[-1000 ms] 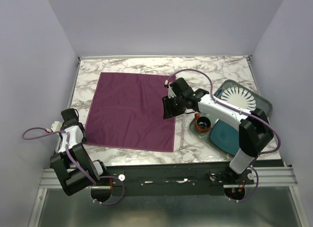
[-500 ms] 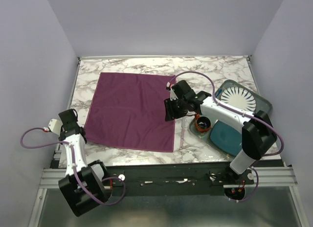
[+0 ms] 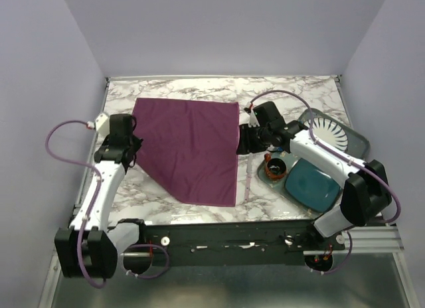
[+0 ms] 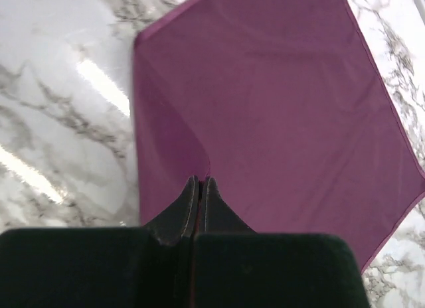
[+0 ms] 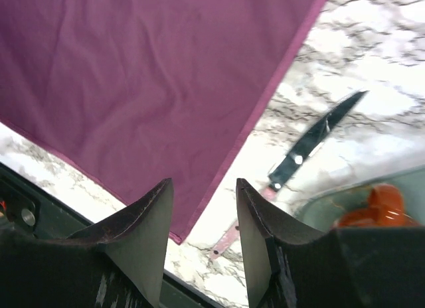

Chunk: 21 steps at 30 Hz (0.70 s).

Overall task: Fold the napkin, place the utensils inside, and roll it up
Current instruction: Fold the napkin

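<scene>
The plum-purple napkin (image 3: 192,145) lies spread on the marble table, its near-left corner drawn inward and raised off the surface. My left gripper (image 3: 132,151) is shut on that corner; in the left wrist view the fingertips (image 4: 200,182) pinch a fold of the napkin (image 4: 279,102). My right gripper (image 3: 244,141) hovers open over the napkin's right edge with nothing between its fingers (image 5: 202,183). The knife (image 3: 247,177) lies on the table just right of the napkin, its blade (image 5: 309,147) pointing away from me.
A teal tray (image 3: 358,143) at the right holds a white ribbed plate (image 3: 327,131). A small orange-rimmed dark cup (image 3: 274,166) and a teal-blue mat (image 3: 311,186) sit beside it. The table's near edge runs just below the napkin's hem.
My left arm swung from the near-left table corner to the napkin, shut on its near-left corner and pulled it inward and up. My right gripper drifted right, by the napkin's right edge.
</scene>
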Each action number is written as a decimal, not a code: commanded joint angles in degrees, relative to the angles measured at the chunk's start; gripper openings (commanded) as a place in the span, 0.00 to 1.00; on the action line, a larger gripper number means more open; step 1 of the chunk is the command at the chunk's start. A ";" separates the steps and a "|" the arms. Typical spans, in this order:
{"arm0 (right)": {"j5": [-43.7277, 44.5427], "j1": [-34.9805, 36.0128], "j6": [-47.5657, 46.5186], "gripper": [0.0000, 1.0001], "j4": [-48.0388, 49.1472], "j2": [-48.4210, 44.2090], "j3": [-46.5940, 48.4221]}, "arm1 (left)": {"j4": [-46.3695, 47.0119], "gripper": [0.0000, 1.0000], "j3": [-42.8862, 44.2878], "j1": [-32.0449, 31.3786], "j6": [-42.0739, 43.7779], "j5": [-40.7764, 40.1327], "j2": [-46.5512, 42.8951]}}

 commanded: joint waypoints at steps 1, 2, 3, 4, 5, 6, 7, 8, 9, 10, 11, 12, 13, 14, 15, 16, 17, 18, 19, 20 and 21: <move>0.80 -1.56 0.16 0.51 0.61 -3.18 -1.65 | 3.99 0.00 7.52 -9.65 -1.36 -4.89 10.07; 0.89 -2.09 0.33 0.52 0.70 -3.45 -2.35 | 4.69 0.00 8.75 -11.41 -1.27 -5.33 13.57; 0.98 -2.44 0.25 0.52 0.79 -3.72 -2.70 | 6.00 0.00 11.11 -13.77 -1.27 -5.50 15.26; 1.16 -2.79 0.42 0.52 0.88 -4.15 -3.14 | 6.71 0.00 12.35 -15.01 -1.36 -5.33 16.93; 1.16 -3.32 0.42 0.52 0.97 -4.33 -3.76 | 7.24 0.00 13.67 -15.98 -1.36 -5.33 20.43; 1.59 -3.84 0.33 0.52 0.97 -4.51 -4.11 | 8.03 0.00 16.47 -16.78 -1.18 -5.24 22.20; 1.77 -4.20 0.33 0.52 1.05 -4.51 -4.38 | 8.30 0.00 18.06 -18.79 -0.83 -5.42 23.96; 1.86 -4.98 0.42 0.52 1.14 -4.86 -4.73 | 8.65 0.00 19.56 -19.68 -0.48 -5.68 27.28; 2.21 -5.43 0.25 0.52 1.14 -4.95 -5.34 | 9.26 0.00 22.88 -20.73 0.48 -5.77 28.88; 2.39 -5.87 0.16 0.52 1.14 -5.12 -5.52 | 9.79 0.00 24.65 -22.13 1.18 -5.77 30.64; 2.56 -6.83 0.07 0.52 1.14 -5.73 -5.69 | 9.97 0.00 26.58 -23.10 1.71 -6.20 34.22; 2.83 -7.27 0.07 0.52 1.23 -5.91 -6.04 | 9.97 0.00 30.43 -23.90 2.41 -6.56 35.91; 2.91 -7.71 -0.02 0.52 1.23 -6.18 -6.14 | 9.97 0.00 32.38 -24.51 3.29 -6.73 37.58; 3.18 -8.50 -0.28 0.52 1.14 -6.44 -6.22 | 10.23 0.00 33.88 -25.91 3.73 -6.82 40.47; 3.27 -9.03 -0.37 0.52 1.23 -6.88 -6.40 | 10.84 0.00 37.03 -26.27 4.09 -6.74 41.98; 3.18 -9.47 -0.46 0.52 1.14 -6.97 -6.40 | 11.02 0.00 38.54 -26.71 4.61 -6.65 43.39; 3.18 -10.26 -0.63 0.52 1.14 -6.97 -6.49 | 11.37 0.00 39.77 -27.41 4.97 -6.56 46.01; 3.18 -10.53 -0.72 0.52 1.14 -7.32 -6.49 | 12.16 0.00 42.05 -27.77 5.14 -5.78 47.17; 3.27 -10.79 -0.90 0.52 1.05 -7.32 -6.49 | 12.43 0.00 43.29 -27.94 5.41 -5.33 48.48; 3.27 -11.32 -0.90 0.52 1.05 -7.32 -6.49 | 12.78 0.00 44.26 -28.21 5.58 -4.89 50.93; 3.27 -11.41 -0.98 0.52 1.05 -7.32 -6.40 | 12.96 0.00 46.44 -28.56 5.85 -4.11 52.09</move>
